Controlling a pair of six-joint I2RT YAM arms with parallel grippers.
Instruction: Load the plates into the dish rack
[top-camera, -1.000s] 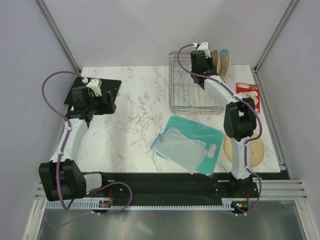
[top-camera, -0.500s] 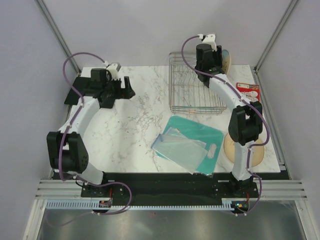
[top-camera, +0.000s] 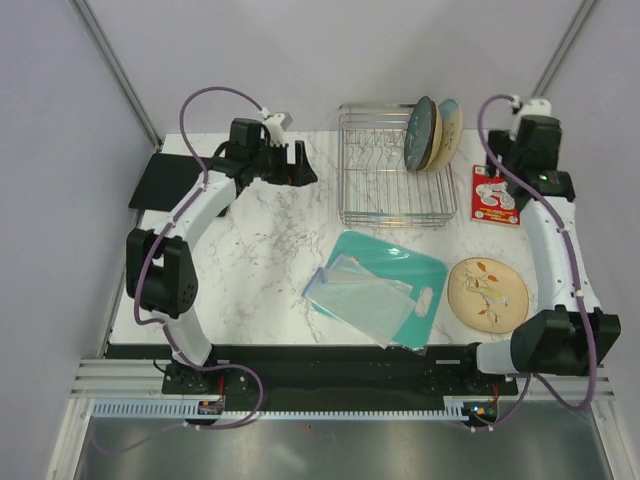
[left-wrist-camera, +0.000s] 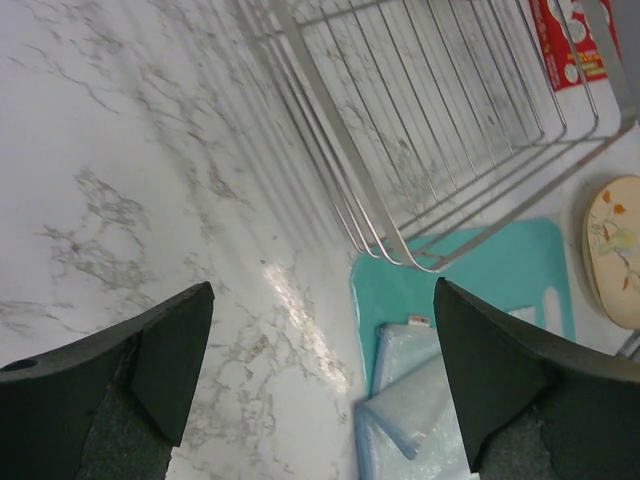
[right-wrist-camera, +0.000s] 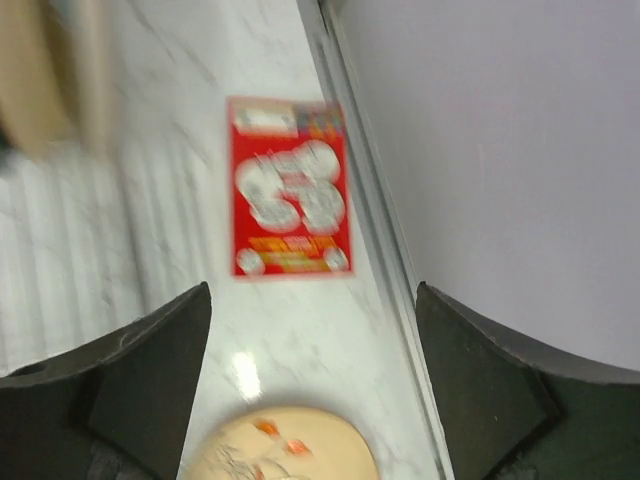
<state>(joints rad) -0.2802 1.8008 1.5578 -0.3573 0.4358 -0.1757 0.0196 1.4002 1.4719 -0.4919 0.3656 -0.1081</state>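
The dish rack (top-camera: 390, 170) stands at the back of the table, and its near corner shows in the left wrist view (left-wrist-camera: 430, 130). At its right end a dark grey-blue plate (top-camera: 419, 133) and a cream-and-light-blue plate (top-camera: 449, 124) stand on edge. A tan plate with a sprig (top-camera: 487, 293) lies flat at the front right, also visible as the tan plate (right-wrist-camera: 280, 452) below my right gripper. My right gripper (top-camera: 520, 165) hangs open and empty to the right of the rack, over the red card. My left gripper (top-camera: 303, 166) is open and empty just left of the rack.
A red-and-white card (top-camera: 495, 194) lies right of the rack, beside the table's edge rail (right-wrist-camera: 365, 190). A teal cutting board (top-camera: 395, 285) with a pale blue plastic bag (top-camera: 360, 300) on it sits in front of the rack. A black mat (top-camera: 160, 182) lies at the back left.
My right gripper opened, left a plate standing in the rack and swung right over the card. My left arm swung from the black mat across to the rack's left side.
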